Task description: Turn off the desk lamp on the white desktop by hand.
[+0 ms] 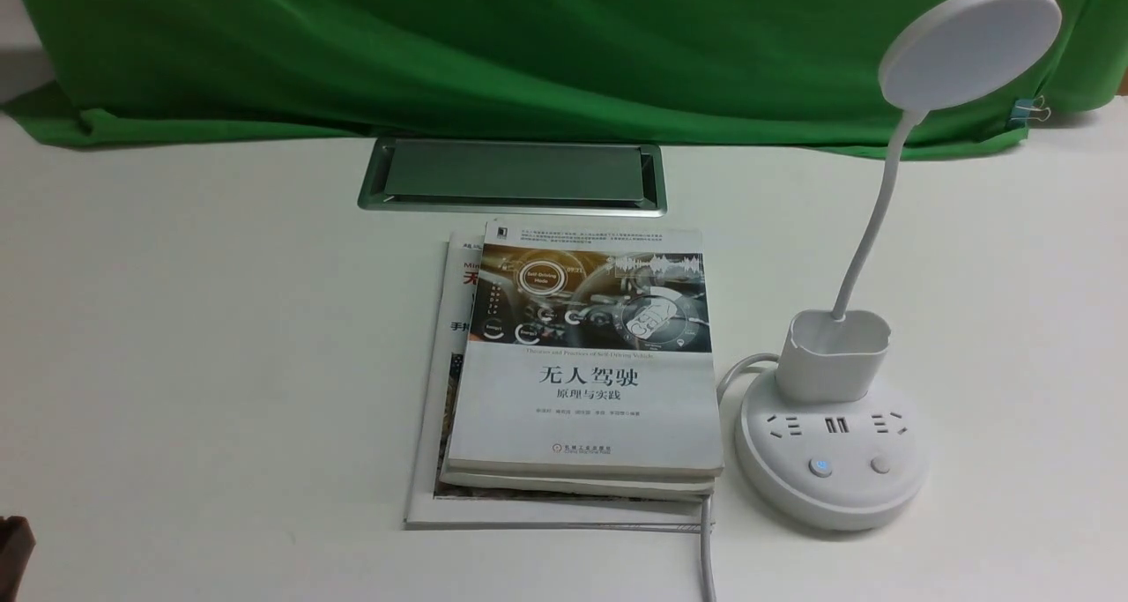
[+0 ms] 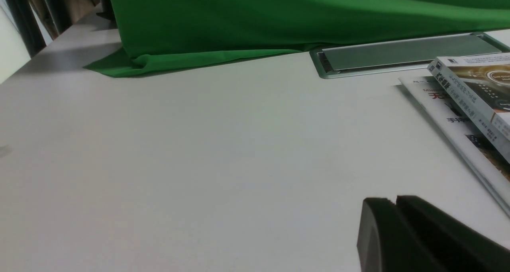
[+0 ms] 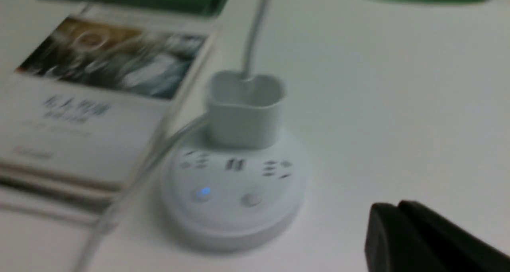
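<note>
The white desk lamp stands on the white desktop (image 1: 176,320) at the right, with its disc head (image 1: 969,45) high on a bendy neck. Below are the cup holder (image 1: 833,355) and the round base (image 1: 833,483). The base carries a blue-lit button (image 1: 821,467) and a plain button (image 1: 880,465). The blurred right wrist view shows the base (image 3: 235,220), the blue button (image 3: 204,191) and the plain button (image 3: 251,200). My right gripper (image 3: 396,208) is shut and empty, beside the base and apart from it. My left gripper (image 2: 394,202) is shut and empty over bare desktop.
A stack of books (image 1: 582,364) lies just left of the lamp, with the lamp's white cord (image 1: 705,549) running along its edge. The silver-framed hatch (image 1: 511,174) sits behind the books. A green cloth (image 1: 529,47) hangs at the back. A dark object (image 1: 13,545) shows at the front left corner.
</note>
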